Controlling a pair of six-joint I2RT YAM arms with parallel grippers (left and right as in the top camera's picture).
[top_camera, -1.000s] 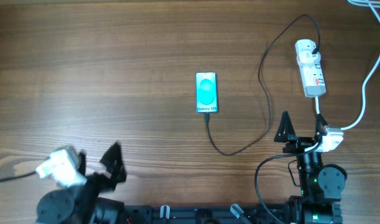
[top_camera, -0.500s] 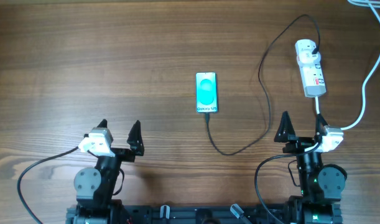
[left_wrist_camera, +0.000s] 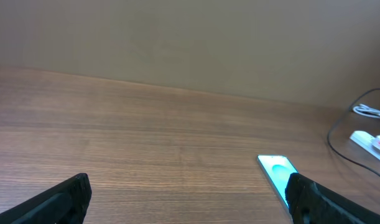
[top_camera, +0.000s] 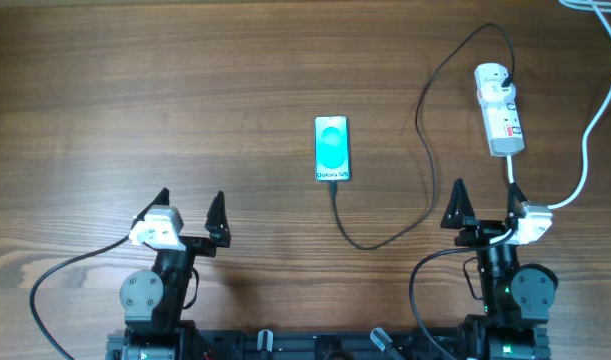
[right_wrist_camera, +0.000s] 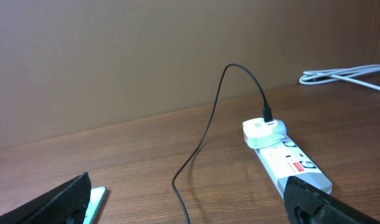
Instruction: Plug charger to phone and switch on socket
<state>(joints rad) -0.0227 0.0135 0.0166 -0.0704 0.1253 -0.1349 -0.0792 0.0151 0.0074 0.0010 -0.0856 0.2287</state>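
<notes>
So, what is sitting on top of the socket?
A white adapter sits on the socket's far end, the charger cable rising from it. The outlet beneath it is covered.

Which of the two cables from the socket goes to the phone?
The thin black cable: it loops from the socket to the phone's lower edge. The thick white cord runs off right.

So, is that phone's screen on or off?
On. The phone lies flat, face up, its screen glowing light blue with a teal oval.
</notes>
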